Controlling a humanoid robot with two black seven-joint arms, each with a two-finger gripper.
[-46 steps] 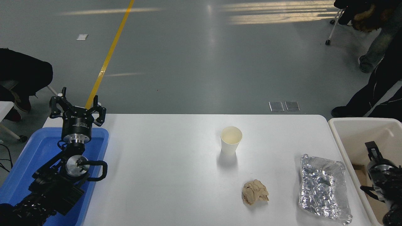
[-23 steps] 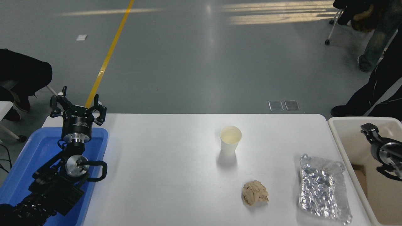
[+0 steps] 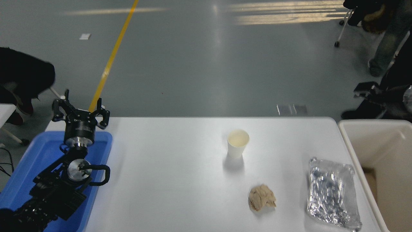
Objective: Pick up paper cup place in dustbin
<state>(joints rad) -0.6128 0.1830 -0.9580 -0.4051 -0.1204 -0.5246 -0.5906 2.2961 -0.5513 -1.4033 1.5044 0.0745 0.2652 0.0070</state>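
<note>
The paper cup (image 3: 238,143) stands upright on the white bench (image 3: 167,180), a little right of the middle and toward the far edge, its open mouth showing a pale cream inside and a soft shadow falling on the near side of its base. Nothing touches it. Nearer the camera and slightly to the right lies a crumpled tan paper ball (image 3: 262,197), well apart from the cup. Further right, near the bench's right edge, sits a crinkled silver plastic bag (image 3: 333,193), just beside the dustbin (image 3: 349,141), a large cream-white bin whose thick rounded rim runs along the right end of the bench. The right gripper (image 3: 365,91) is up at the right edge of the view, beyond the far end of the dustbin and above the floor, well apart from the cup; it is blurred and dark against the dark clothing of a person (image 3: 391,48) standing there, so I cannot tell whether its fingers are open or closed. The left gripper (image 3: 80,109) is parked at the lower left over the far end of a blue plastic tray (image 3: 35,161), its fingers spread open and holding nothing.
</note>
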